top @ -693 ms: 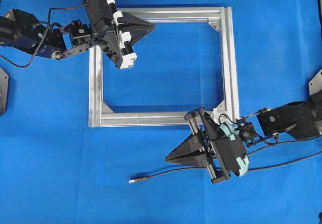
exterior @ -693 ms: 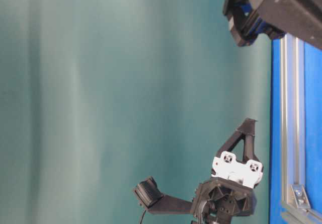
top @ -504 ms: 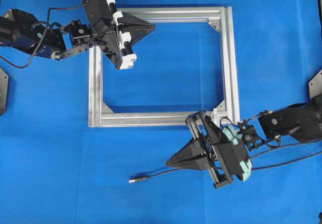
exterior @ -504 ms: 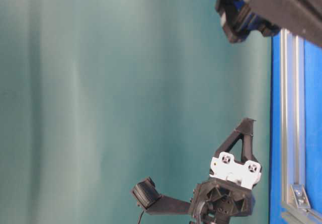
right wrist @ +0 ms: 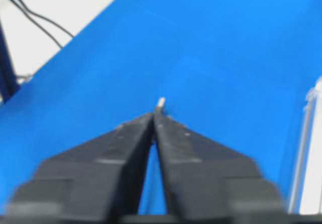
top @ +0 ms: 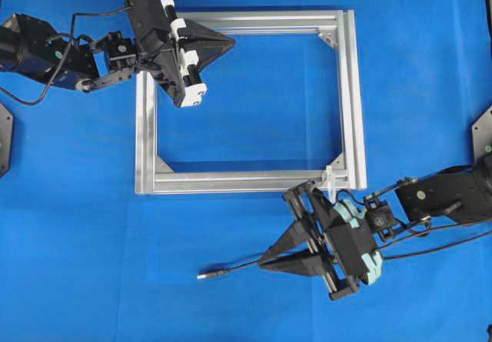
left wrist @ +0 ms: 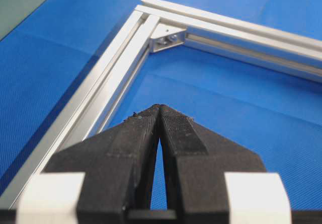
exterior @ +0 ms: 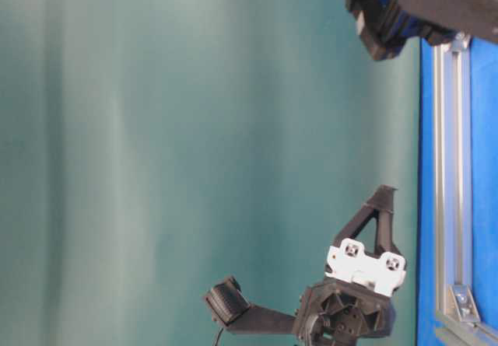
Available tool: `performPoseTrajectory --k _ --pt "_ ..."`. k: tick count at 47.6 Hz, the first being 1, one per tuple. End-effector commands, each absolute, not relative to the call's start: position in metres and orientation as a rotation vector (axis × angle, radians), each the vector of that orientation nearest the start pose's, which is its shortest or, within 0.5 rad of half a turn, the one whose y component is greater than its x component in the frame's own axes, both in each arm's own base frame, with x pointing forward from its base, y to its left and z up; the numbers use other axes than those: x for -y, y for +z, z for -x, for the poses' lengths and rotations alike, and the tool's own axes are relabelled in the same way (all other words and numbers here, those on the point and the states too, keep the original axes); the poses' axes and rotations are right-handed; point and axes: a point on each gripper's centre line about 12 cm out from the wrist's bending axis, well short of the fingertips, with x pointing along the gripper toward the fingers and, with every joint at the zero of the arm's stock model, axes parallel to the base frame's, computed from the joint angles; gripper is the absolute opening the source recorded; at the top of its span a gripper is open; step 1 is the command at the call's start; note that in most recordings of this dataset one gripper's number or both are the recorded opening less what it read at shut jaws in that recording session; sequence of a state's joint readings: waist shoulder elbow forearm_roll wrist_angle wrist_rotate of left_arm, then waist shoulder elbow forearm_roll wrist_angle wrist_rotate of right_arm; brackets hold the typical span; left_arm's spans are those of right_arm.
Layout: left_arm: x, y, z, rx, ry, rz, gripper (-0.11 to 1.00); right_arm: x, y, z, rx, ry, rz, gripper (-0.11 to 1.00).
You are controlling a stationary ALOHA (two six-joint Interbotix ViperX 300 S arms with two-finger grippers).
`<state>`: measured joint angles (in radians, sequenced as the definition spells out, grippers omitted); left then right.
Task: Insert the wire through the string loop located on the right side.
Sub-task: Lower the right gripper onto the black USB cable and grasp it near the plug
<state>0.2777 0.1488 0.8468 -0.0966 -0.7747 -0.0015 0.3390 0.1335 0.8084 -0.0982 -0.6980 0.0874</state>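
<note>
Beside the frame (top: 347,96), string loop (top: 329,177).

View rotated sideways: silver frame (exterior: 450,175) on blue tabletop (exterior: 484,167); one black gripper (exterior: 383,198) pointing up at bottom, another arm (exterior: 420,8) top right

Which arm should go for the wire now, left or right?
Right. The right gripper hovers just beside the wire on the near side of the frame, with the string loop close behind it. The left gripper sits shut over the frame's far left corner, away from both.
</note>
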Motion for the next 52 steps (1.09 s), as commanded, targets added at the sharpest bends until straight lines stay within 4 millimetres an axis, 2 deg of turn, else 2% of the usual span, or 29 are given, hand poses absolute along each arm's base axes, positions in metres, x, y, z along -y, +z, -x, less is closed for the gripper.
performPoseTrajectory --k 1,9,13,18,22,42,52 --pt "-0.114 0.152 -0.366 -0.166 0.352 0.09 0.0 -0.14 0.16 -0.368 -0.204 0.4 0.005 0.21" --pt "-0.114 0.152 -0.365 -0.166 0.353 0.091 0.0 -0.14 0.16 -0.368 -0.211 0.391 -0.008 0.71" --pt "-0.113 0.152 -0.365 -0.169 0.352 0.09 0.0 -0.14 0.158 -0.368 -0.219 0.388 -0.011 0.9" --pt "-0.113 0.151 -0.365 -0.175 0.353 0.092 0.0 -0.142 0.156 -0.371 -0.229 0.385 -0.014 0.86" --pt "-0.113 0.15 -0.365 -0.181 0.351 0.092 0.0 -0.145 0.151 -0.374 -0.241 0.383 -0.017 0.88" --pt "-0.113 0.151 -0.365 -0.177 0.351 0.092 0.0 -0.154 0.099 -0.397 -0.352 0.325 -0.063 0.88" --pt "-0.113 0.151 -0.365 -0.179 0.351 0.09 0.0 -0.155 0.083 -0.403 -0.379 0.3 -0.08 0.87"
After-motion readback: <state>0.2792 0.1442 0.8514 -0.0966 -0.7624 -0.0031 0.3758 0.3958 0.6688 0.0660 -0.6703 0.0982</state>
